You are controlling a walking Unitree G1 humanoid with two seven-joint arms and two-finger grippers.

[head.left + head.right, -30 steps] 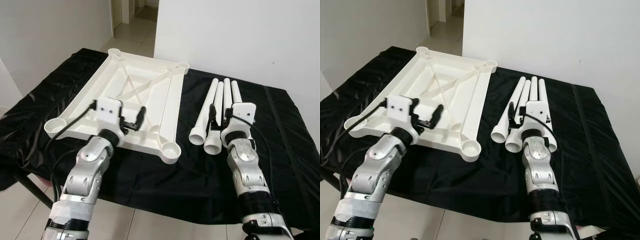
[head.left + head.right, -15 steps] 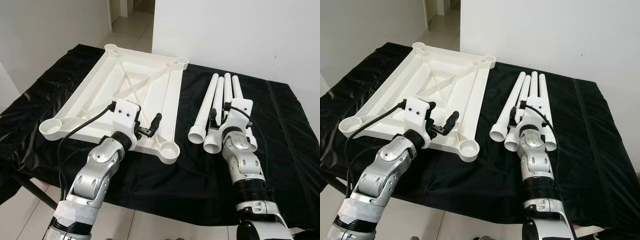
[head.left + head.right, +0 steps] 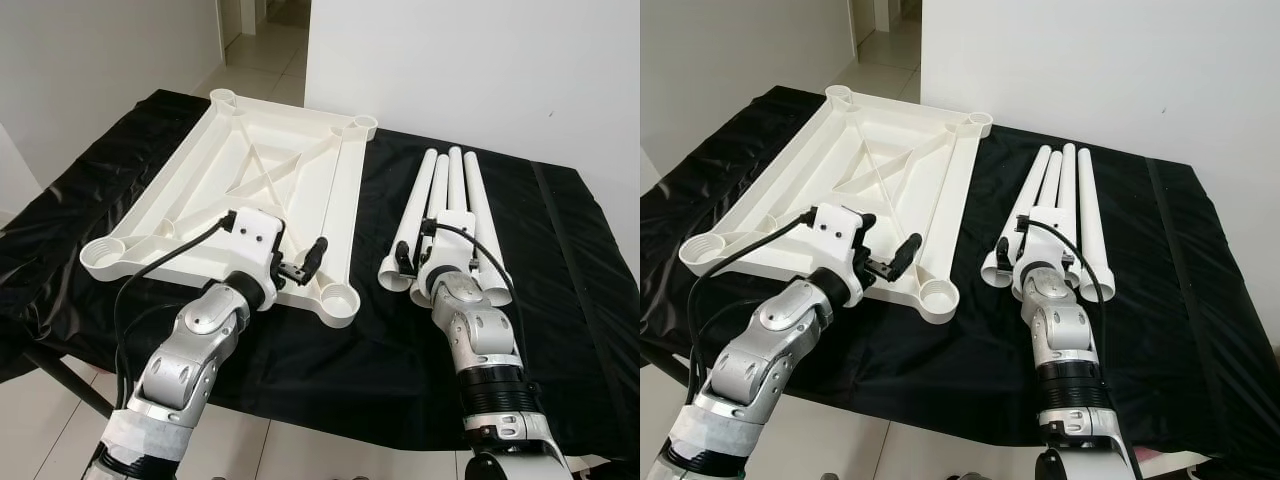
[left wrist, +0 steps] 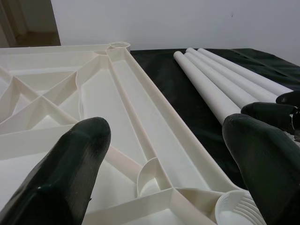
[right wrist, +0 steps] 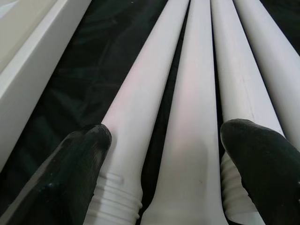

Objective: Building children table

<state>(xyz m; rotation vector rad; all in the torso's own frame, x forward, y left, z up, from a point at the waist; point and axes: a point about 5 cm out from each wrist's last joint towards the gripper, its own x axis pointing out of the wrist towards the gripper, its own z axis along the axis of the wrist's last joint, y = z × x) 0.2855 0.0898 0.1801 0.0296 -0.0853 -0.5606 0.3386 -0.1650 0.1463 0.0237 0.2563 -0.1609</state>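
A white plastic tabletop (image 3: 270, 180) lies upside down on the left of the black-draped table, with a round leg socket (image 3: 340, 297) at each corner. Several white tube legs (image 3: 455, 195) lie side by side to its right. My left gripper (image 3: 300, 262) hovers open over the tabletop's near right part, nothing between its fingers (image 4: 70, 173). My right gripper (image 3: 420, 262) is open and low over the legs' wide ribbed near ends (image 5: 187, 154). Its fingers (image 5: 262, 168) straddle two or three of them; I cannot tell whether they touch.
The black cloth (image 3: 560, 300) covers the whole table and hangs over its front edge. A white wall (image 3: 480, 60) rises just behind the legs, and a doorway opens at the back left. Tiled floor (image 3: 50, 430) lies below the front edge.
My right gripper has come down and back toward the legs' near ends. My left gripper has shifted right toward the tabletop's near right socket. The camera view moved slightly.
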